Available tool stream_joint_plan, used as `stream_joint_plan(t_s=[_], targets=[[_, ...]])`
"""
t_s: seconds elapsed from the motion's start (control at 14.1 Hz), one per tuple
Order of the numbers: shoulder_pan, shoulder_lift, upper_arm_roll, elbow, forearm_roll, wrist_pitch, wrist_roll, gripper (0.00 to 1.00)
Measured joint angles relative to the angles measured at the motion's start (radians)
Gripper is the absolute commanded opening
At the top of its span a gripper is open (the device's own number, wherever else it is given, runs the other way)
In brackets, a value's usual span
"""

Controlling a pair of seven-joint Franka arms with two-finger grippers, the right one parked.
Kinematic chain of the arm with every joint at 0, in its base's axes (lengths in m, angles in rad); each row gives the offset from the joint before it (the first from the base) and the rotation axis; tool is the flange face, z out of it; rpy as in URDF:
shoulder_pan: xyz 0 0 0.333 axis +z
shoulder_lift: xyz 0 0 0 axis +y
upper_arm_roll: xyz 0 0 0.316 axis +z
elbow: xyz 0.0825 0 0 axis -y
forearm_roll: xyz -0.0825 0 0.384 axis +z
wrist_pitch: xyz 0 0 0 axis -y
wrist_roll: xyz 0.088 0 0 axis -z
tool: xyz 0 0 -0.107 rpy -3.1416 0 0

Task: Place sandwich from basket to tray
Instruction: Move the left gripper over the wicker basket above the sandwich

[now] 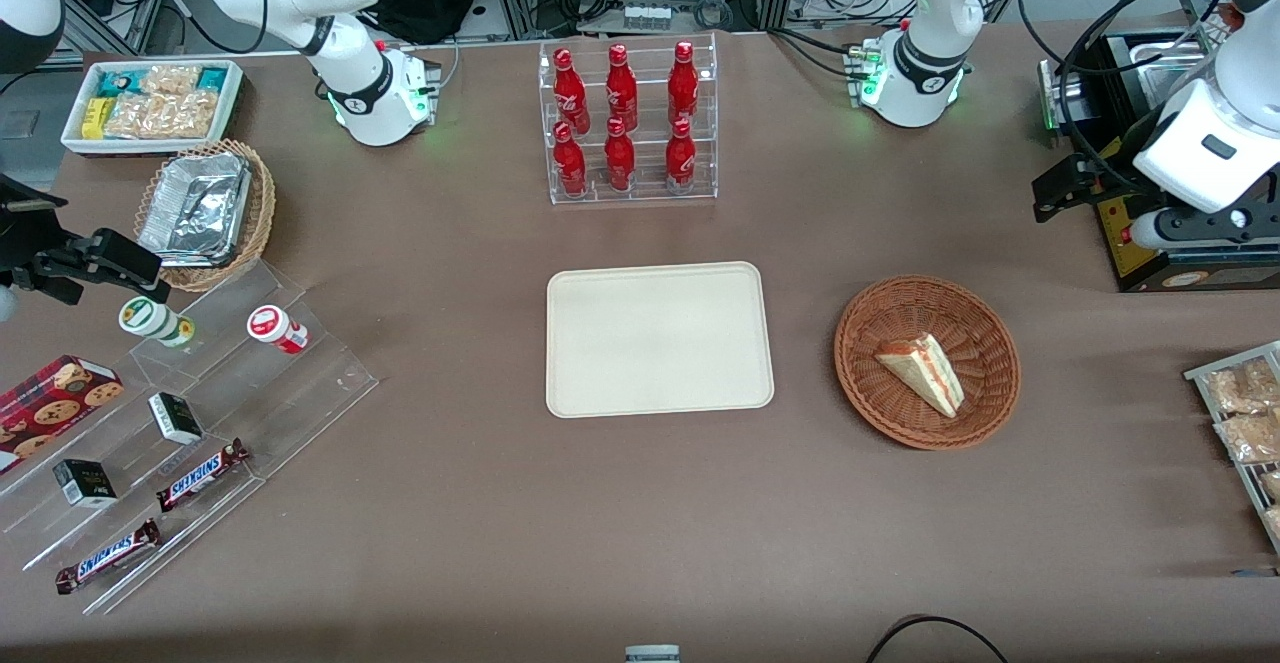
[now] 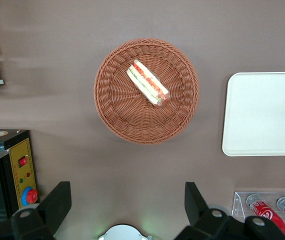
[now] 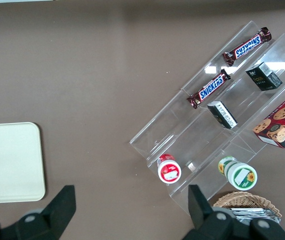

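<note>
The sandwich [image 1: 922,371] [image 2: 147,83], a white bread wedge with red and green filling along its cut edge, lies in the round reddish-brown wicker basket [image 1: 868,328] [image 2: 113,112]. The cream rectangular tray [image 1: 660,338] [image 2: 265,112] lies flat beside the basket, toward the parked arm's end, with nothing on it. My left gripper [image 1: 1068,193] [image 2: 126,200] hangs high above the table, farther from the front camera than the basket and toward the working arm's end. Its fingers [image 2: 57,200] stand wide open with nothing between them.
A clear rack of red bottles [image 1: 628,123] [image 2: 270,210] stands farther from the front camera than the tray. A black box with a yellow panel [image 1: 1170,243] [image 2: 12,170] sits under the gripper. Snack packets [image 1: 1240,413] lie at the working arm's end. A stepped acrylic shelf [image 1: 180,423] stands at the parked arm's end.
</note>
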Motion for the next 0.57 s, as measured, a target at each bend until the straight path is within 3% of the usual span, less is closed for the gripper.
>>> stream_joint_plan(t_s=[0.57], targets=[[0.000,0.031,0.004,-0.014,0.028,0.000,-0.005,1.00]])
